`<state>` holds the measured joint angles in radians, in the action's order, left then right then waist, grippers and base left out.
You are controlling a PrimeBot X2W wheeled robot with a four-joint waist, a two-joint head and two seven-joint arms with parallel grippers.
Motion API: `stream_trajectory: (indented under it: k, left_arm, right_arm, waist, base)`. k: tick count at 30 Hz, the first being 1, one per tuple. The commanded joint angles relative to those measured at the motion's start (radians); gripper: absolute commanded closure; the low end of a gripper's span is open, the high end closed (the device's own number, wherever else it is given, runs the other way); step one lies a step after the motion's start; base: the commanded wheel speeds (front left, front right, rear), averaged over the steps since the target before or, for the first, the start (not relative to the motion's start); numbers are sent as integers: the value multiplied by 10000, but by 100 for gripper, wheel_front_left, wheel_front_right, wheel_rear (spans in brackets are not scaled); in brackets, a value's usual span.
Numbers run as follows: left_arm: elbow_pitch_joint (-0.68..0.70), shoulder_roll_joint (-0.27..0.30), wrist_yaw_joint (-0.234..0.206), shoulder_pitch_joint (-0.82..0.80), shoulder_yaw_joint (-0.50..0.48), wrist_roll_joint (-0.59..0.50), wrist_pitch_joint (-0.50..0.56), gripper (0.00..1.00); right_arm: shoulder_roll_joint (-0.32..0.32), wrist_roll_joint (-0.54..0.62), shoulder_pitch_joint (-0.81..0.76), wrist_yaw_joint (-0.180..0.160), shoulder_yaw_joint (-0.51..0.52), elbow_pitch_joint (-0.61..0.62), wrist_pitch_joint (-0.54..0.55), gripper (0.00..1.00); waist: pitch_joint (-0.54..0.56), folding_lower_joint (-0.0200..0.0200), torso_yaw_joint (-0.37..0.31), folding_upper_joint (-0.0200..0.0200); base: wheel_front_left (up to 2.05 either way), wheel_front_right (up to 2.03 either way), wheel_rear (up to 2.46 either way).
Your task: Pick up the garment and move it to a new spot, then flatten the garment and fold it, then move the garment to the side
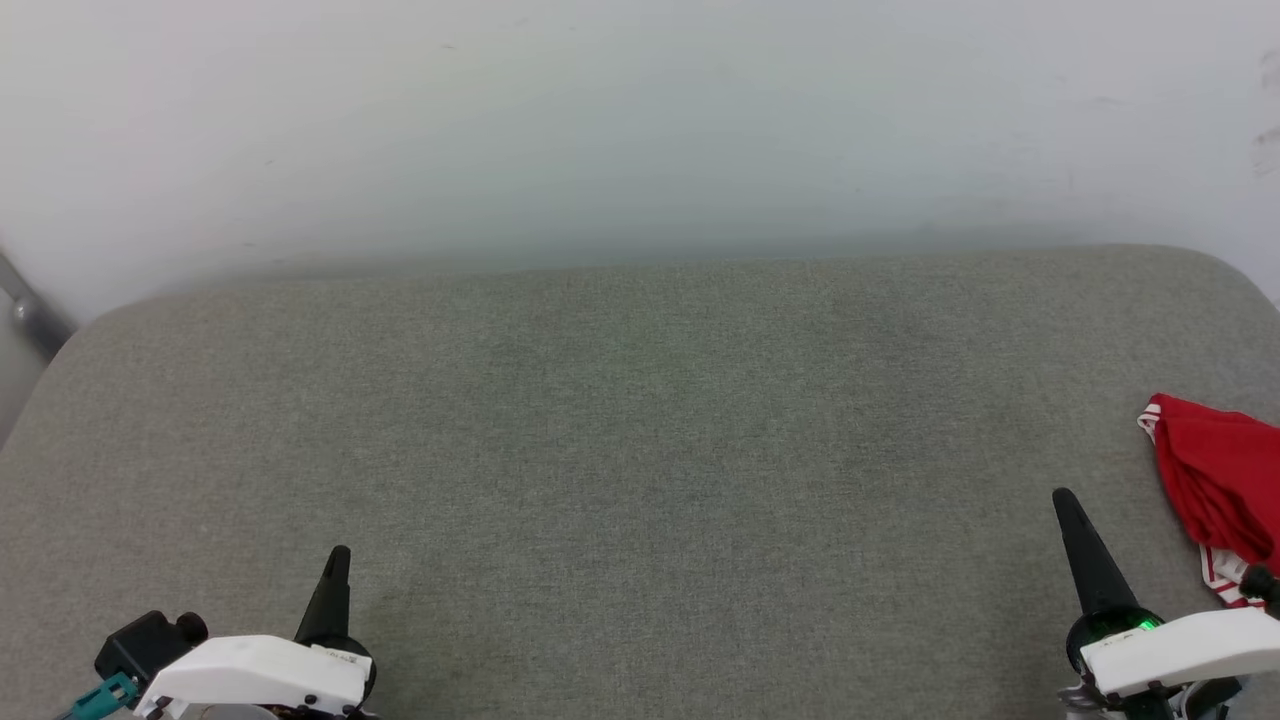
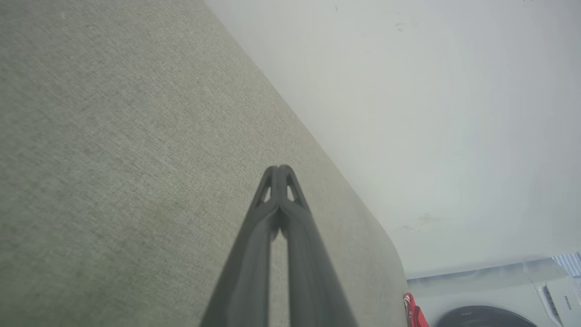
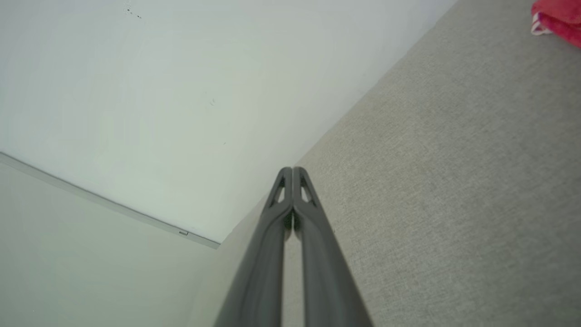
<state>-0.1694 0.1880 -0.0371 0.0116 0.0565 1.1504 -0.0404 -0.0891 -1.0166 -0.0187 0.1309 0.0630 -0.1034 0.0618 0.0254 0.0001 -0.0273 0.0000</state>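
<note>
The garment [image 1: 1220,490], red with red-white striped trim, lies bunched at the right edge of the grey fabric surface [image 1: 640,420], partly cut off by the frame. A corner of the garment [image 3: 558,18] shows at the top right of the right wrist view, and a sliver of the garment [image 2: 414,311] at the bottom of the left wrist view. My right gripper [image 1: 1064,497] is shut and empty, just left of the garment and apart from it. My left gripper [image 1: 339,553] is shut and empty at the lower left. Its fingertips [image 2: 278,170] meet; the right gripper's fingertips [image 3: 292,170] also meet.
A pale wall [image 1: 640,120] rises behind the surface's far edge. A metal bar [image 1: 30,310] stands at the far left. In the left wrist view, a white appliance with a dark round front [image 2: 490,313] sits beyond the surface's rounded corner.
</note>
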Motion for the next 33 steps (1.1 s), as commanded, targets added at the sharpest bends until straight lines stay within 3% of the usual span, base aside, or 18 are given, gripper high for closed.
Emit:
stream_trajectory:
  k: [1,33]
  left_arm:
    - [42,19,90,-257,-91,136,29,100]
    - [-409,-741,1025,-843,-956,2736,845,100]
  right_arm:
    - [20,-196,267,0,45,38,-1,100]
    - [195,-3512,888,-2,261,-793,263,100]
  waist:
    - [-2,-1,2,0]
    - [-141,-1,135,0]
  base:
    - [0,0,0]
    - [0,0,0]
